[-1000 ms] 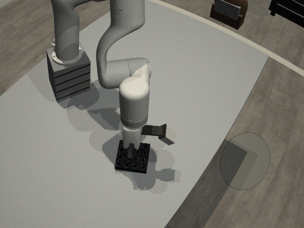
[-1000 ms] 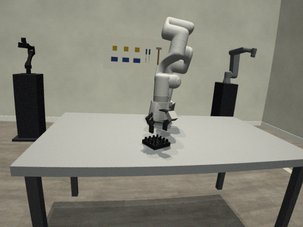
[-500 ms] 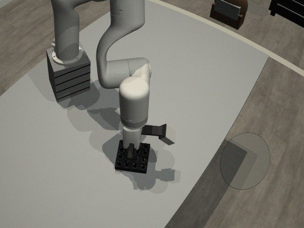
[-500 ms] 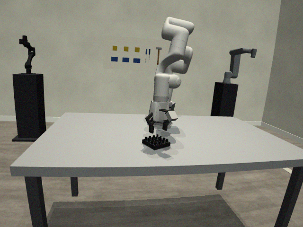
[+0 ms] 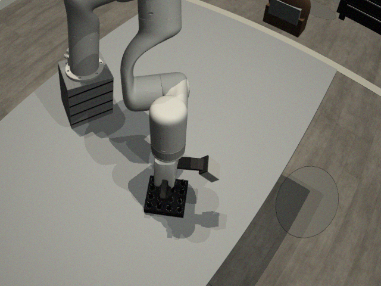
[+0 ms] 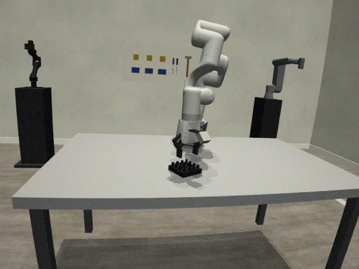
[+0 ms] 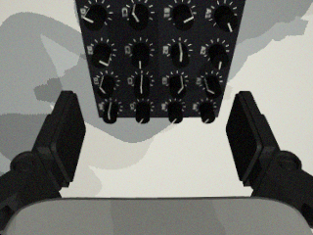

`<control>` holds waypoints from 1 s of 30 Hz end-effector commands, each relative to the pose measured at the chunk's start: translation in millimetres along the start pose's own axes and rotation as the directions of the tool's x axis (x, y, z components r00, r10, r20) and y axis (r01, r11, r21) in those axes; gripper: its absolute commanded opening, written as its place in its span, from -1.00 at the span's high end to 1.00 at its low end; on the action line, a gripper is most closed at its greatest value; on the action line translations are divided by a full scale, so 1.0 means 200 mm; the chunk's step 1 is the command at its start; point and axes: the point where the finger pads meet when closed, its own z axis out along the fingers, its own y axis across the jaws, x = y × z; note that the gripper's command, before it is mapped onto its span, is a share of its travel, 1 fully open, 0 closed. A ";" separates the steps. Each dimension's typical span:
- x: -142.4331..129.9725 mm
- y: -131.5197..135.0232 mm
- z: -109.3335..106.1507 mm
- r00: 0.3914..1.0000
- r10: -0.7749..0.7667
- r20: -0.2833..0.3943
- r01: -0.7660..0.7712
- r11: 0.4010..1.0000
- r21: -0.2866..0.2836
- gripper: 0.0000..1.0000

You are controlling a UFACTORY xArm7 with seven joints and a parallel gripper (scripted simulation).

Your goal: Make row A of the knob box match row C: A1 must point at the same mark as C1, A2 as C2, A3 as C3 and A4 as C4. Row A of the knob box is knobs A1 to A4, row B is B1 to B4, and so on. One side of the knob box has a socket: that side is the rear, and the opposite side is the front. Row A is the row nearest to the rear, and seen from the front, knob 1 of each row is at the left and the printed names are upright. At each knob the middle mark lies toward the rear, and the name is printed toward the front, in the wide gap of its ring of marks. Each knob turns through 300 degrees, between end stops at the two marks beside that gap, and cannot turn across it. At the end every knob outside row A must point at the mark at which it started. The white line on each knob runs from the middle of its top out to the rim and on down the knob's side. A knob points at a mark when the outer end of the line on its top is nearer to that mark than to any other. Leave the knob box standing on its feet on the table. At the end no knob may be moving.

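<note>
The black knob box (image 5: 180, 212) (image 6: 177, 172) stands on the grey table (image 5: 240, 101) (image 6: 115, 162). It carries four rows of black knobs with white lines, seen from above in the wrist view. My gripper (image 7: 156, 110) (image 6: 187, 150) (image 5: 165, 189) is open and empty. It hangs a short way above the box, and its two dark fingers flank the box's near edge in the wrist view. The arm hides part of the box in the top view. The printed names are too small to read.
The arm's dark base block (image 5: 86, 95) stands at the table's back left. A dark bracket-like piece (image 5: 195, 164) is part of the arm's wrist. Two other arms on black pedestals (image 6: 34, 124) (image 6: 265, 117) stand beyond the table.
</note>
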 end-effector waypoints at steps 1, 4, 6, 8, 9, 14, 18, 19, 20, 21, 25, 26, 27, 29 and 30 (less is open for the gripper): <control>0.01 0.01 -0.01 1.000 0.000 -0.003 0.000 1.000 -0.003 -1.00; 0.01 0.01 -0.01 1.000 0.000 -0.003 0.000 1.000 -0.003 -1.00; 0.01 0.01 -0.01 1.000 0.000 -0.003 0.000 1.000 -0.003 -1.00; 0.01 0.01 -0.01 1.000 0.000 -0.003 0.000 1.000 -0.003 -1.00; 0.01 0.01 -0.01 1.000 0.000 -0.003 0.000 1.000 -0.003 -1.00; 0.00 0.01 -0.01 1.000 0.000 -0.003 0.000 1.000 -0.003 -1.00; -0.01 0.01 -0.01 1.000 0.000 -0.003 0.000 1.000 -0.003 -1.00; -0.01 0.01 -0.01 1.000 0.000 -0.003 0.000 1.000 -0.003 -1.00; -0.01 0.01 -0.01 1.000 0.000 -0.003 0.000 1.000 -0.003 -1.00; -0.02 0.01 -0.01 1.000 0.000 -0.003 0.000 1.000 -0.003 -1.00; -0.05 0.01 -0.01 1.000 0.000 -0.002 0.000 1.000 -0.003 -1.00; -0.06 0.01 -0.01 1.000 0.000 -0.002 0.000 1.000 -0.003 -1.00; -0.07 0.01 -0.01 1.000 0.000 -0.002 0.000 1.000 -0.003 -1.00; -0.09 0.01 -0.01 1.000 0.000 -0.002 0.000 1.000 -0.003 -1.00; -0.10 0.01 -0.01 1.000 0.000 -0.002 0.000 1.000 -0.003 -1.00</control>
